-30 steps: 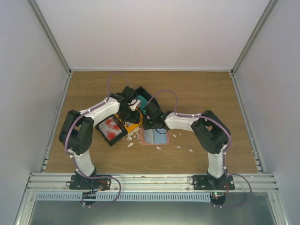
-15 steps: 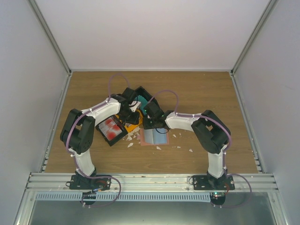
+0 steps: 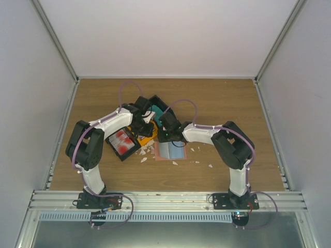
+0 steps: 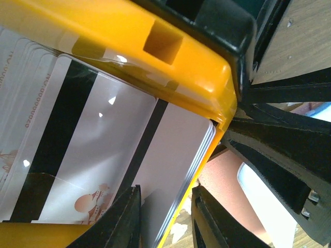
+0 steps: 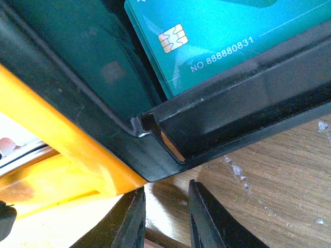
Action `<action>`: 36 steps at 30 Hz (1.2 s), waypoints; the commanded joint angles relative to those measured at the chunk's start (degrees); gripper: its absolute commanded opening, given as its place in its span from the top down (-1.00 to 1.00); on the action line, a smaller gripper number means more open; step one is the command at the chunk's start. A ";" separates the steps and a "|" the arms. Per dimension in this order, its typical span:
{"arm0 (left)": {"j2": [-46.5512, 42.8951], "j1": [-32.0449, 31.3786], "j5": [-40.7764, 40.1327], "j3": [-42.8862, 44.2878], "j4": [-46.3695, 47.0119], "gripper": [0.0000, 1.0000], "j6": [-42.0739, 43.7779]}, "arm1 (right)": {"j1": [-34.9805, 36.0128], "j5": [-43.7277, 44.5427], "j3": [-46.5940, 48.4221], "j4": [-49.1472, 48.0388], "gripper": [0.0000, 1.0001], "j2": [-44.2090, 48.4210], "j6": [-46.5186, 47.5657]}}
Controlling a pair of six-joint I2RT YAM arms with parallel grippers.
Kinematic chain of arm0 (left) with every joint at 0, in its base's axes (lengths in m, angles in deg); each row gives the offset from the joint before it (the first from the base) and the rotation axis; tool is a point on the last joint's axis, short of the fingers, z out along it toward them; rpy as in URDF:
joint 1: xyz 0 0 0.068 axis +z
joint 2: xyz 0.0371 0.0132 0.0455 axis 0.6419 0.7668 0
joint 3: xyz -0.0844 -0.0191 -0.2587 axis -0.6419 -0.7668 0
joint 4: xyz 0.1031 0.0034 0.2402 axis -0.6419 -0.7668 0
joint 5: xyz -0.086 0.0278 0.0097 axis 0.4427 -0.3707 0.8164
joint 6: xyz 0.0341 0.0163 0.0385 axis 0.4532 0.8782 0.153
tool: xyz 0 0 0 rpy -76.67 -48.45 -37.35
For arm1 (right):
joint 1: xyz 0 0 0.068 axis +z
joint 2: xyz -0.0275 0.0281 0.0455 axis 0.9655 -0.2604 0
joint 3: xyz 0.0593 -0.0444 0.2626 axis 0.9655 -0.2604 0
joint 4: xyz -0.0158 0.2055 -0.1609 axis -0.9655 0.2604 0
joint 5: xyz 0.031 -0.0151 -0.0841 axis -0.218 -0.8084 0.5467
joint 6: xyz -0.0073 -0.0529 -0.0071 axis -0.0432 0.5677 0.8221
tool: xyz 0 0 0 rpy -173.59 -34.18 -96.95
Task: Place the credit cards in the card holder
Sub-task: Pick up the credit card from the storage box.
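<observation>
Showing "NO 888880831": teal credit card (image 5: 217, 36).

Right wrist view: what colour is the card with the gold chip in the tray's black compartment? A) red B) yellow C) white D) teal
D: the chip card, with a number printed under its chip, is teal and lies behind the tray wall.
</observation>
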 commanded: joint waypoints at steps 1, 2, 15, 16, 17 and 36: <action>-2.45 -0.40 0.52 -0.60 -1.31 0.41 0.20 | -0.39 -0.26 -0.89 -0.96 0.49 0.57 -0.52; -2.49 -0.44 0.46 -0.68 -1.32 0.43 0.20 | -0.39 -0.23 -0.89 -0.96 0.49 0.57 -0.51; -3.35 -0.40 0.78 -0.80 -1.19 0.50 -0.95 | -0.39 -0.87 -0.54 -0.92 0.49 0.14 -0.42; -3.34 -0.40 0.72 -0.87 -1.23 0.50 -0.94 | -0.39 -0.81 -0.54 -0.97 0.49 0.18 -0.42; -3.32 -0.44 0.78 -0.90 -1.24 0.51 -0.94 | -0.39 -0.84 -0.54 -0.96 0.49 0.23 -0.42; -4.74 -0.39 1.73 -1.14 -0.74 0.67 -1.21 | -0.44 -1.03 -0.20 -0.52 0.49 0.30 -0.55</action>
